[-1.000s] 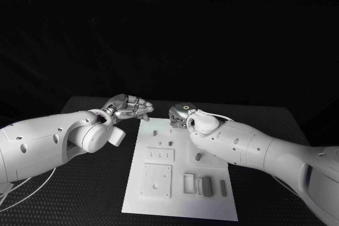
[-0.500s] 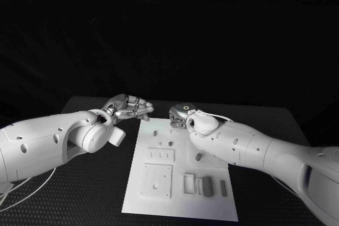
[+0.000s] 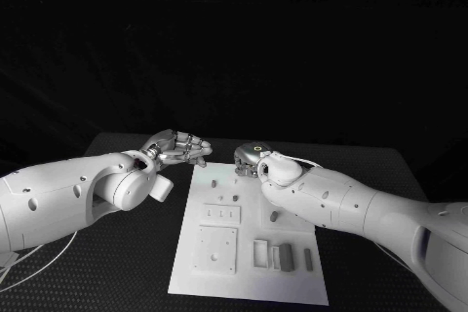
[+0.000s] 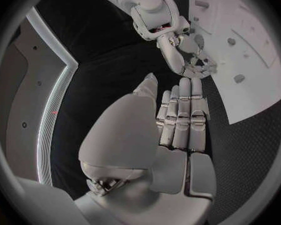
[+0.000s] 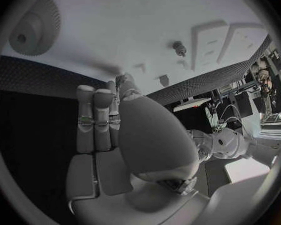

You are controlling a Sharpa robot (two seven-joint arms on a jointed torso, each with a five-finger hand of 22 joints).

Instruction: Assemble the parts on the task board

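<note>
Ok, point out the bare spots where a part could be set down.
Bare black table flanks the board near its front corners, under each arm. The board's front strip is bare too. Crowded: the board's far end, where the left hand and right hand meet.

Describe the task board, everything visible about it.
The task board is a flat white rectangular plate, plastic-looking, lying on the black table between the two arms. Its surface carries raised square plates, slots, small holes and a few small grey parts near its right edge. The left hand and right hand are at its far end; whether either touches it is unclear.
</note>
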